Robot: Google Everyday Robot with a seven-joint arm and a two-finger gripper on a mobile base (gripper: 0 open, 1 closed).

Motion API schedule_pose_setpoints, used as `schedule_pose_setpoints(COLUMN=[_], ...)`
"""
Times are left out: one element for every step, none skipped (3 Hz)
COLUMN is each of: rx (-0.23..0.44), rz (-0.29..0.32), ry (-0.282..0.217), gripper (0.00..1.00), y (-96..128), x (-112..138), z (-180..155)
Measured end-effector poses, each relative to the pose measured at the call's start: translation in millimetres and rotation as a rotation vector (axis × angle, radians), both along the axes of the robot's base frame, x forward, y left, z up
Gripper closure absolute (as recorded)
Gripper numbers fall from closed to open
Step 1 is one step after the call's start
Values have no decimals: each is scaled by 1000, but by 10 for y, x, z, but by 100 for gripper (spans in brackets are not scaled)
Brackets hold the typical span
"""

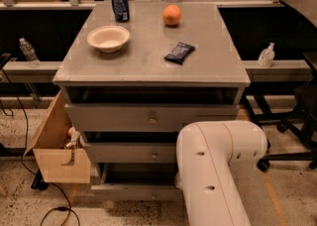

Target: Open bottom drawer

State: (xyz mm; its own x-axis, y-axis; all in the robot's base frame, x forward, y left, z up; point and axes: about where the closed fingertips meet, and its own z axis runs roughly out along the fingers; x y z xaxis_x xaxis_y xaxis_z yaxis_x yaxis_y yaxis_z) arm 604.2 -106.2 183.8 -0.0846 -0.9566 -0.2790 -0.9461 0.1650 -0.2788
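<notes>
The grey cabinet (148,66) fills the middle of the view, with its three drawer fronts stepped below the top. The white arm (213,170) rises from the lower right and covers the right part of the two lower fronts.

The gripper is not visible. It is hidden behind this arm link, probably low and close to the drawers, so I cannot tell if it is released or clenched.

The bottom drawer (133,192) is the lowest and narrowest front, near the floor, and its long axis runs left to right. It lies to the left of the arm and behind it. Its knob is faintly seen.

I judge the pull must go straight toward the camera, across that axis.

On the top stand a bowl (108,37), a can (119,4) and an orange (172,15).
</notes>
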Motion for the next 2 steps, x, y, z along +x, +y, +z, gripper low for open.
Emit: schedule_pose_setpoints(rx=[0,0], rz=[0,0], ry=[0,0], gripper=[100,100], y=[0,-1], x=[-1,-1], z=[0,0])
